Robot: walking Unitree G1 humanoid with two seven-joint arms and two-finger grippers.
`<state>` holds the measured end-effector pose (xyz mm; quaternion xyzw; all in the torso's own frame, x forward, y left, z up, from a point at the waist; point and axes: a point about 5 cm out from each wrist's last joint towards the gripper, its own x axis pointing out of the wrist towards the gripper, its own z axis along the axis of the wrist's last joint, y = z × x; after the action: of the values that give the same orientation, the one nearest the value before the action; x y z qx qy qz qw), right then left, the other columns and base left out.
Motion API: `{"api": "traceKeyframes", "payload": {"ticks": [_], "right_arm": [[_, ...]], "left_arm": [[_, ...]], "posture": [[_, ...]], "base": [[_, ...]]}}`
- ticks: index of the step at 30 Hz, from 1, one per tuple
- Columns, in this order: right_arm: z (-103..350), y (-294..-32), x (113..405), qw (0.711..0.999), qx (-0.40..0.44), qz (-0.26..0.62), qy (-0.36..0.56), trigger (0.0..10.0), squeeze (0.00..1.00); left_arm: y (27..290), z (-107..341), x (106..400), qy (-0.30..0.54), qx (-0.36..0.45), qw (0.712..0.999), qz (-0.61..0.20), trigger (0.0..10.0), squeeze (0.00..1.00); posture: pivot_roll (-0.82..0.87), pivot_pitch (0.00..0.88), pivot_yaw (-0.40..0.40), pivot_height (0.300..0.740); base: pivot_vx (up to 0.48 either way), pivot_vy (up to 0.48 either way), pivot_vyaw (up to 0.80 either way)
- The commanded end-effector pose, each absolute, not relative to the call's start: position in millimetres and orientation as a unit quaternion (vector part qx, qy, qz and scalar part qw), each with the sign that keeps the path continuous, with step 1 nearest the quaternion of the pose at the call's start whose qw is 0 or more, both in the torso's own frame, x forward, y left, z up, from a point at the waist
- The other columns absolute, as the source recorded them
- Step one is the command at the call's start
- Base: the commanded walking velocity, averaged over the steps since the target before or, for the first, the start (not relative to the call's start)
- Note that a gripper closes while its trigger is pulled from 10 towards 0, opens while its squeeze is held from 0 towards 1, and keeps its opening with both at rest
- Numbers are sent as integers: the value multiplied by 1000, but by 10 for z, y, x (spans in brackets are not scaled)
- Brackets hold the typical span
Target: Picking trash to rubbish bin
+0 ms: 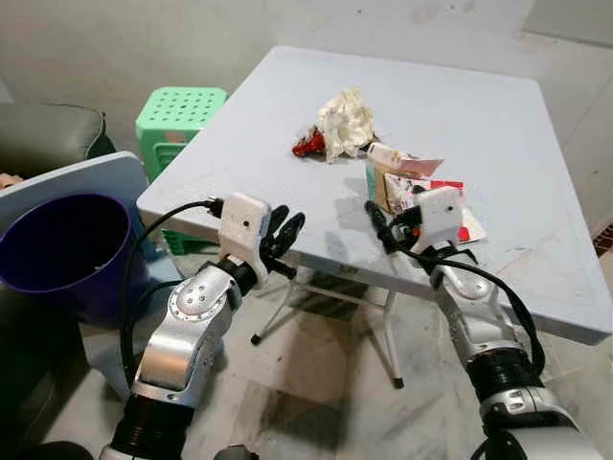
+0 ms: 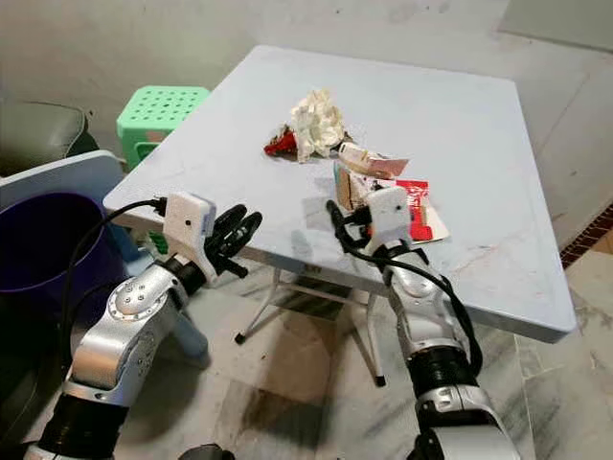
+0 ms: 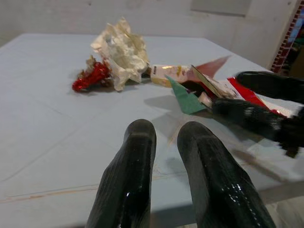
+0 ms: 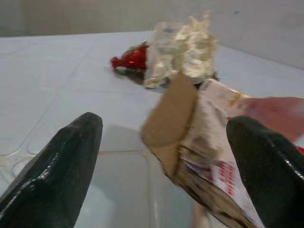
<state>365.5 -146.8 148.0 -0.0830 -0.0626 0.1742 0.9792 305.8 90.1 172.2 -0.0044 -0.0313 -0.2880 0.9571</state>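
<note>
Both silver arms are reaching forward from my side toward the near edge of the pale tabletop [image 1: 498,125]. I am seeing the left tool [image 1: 283,233] hovering just at that edge with its two black fingers [image 3: 130,180] lying close together, only a thin gap between them, holding nothing. The right tool [image 1: 381,225] is sitting over the near part of the tabletop with its fingers [image 4: 57,166] spread wide, and the torn carton [image 4: 190,133] is standing between them; I cannot tell whether either finger is touching it.

The trash is lying in a cluster on the middle of the tabletop: a crumpled paper wad [image 1: 345,120], a red foil wrapper [image 1: 308,146] touching its left side, the carton just nearer to me, and a flat red-and-white packet [image 1: 450,192] beneath and beside the carton.

A dark blue rubbish bin [image 1: 57,244] is standing on a light-blue chair to my left, well apart from the trash, with a green stool [image 1: 182,115] behind it.
</note>
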Motion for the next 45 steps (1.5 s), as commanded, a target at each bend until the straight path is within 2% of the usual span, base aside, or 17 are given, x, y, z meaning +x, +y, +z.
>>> {"api": "traceKeyframes", "payload": {"ticks": [1, 5, 10, 11, 12, 13, 14, 15, 25, 45], "right_arm": [[1507, -1436, 3686, 976, -96, 183, -68, 10000, 0], [1558, -1317, 3760, 971, -123, 189, -77, 10000, 0], [1581, -1321, 3812, 976, -139, 147, -76, 10000, 0], [1608, -1335, 3816, 976, -153, 129, -88, 9098, 0], [1616, -1339, 3816, 975, -157, 124, -92, 9098, 0], [1608, -1338, 3820, 976, -156, 125, -86, 4392, 0], [1590, -1349, 3831, 978, -158, 117, -76, 392, 0], [1580, -1371, 3837, 979, -163, 104, -71, 0, 0], [1573, -1453, 3797, 974, -191, 70, -102, 0, 0], [1415, -1477, 3699, 976, -149, 132, -92, 0, 0]], "left_arm": [[837, 1776, 3028, -37, 4, 952, -304, 10000, 0], [705, 1805, 2978, -39, 6, 943, -329, 10000, 0], [623, 1801, 2924, -37, 5, 938, -345, 10000, 0], [611, 1803, 2913, -38, 5, 936, -349, 10000, 0], [608, 1804, 2910, -38, 5, 936, -349, 10000, 0], [602, 1803, 2905, -38, 6, 936, -350, 10000, 0], [594, 1799, 2900, -37, 5, 936, -350, 10000, 0], [589, 1798, 2897, -36, 5, 936, -350, 10000, 0], [577, 1773, 2877, -30, 7, 936, -350, 10000, 0], [574, 1763, 2934, -29, -2, 939, -343, 10000, 0]], "posture": [[163, 190, -40, 715], [168, 199, -41, 715], [171, 205, -41, 715], [171, 207, -38, 715], [171, 207, -38, 715], [171, 207, -37, 715], [171, 207, -36, 715], [170, 209, -35, 715], [164, 207, -28, 715], [163, 172, -22, 715]], "base": [[0, 0, 0], [0, 0, 0], [0, 0, 0], [0, 0, 0], [0, 0, 0], [0, 0, 0], [0, 0, 0], [0, 0, 0], [0, 0, 0], [0, 0, 0]]}}
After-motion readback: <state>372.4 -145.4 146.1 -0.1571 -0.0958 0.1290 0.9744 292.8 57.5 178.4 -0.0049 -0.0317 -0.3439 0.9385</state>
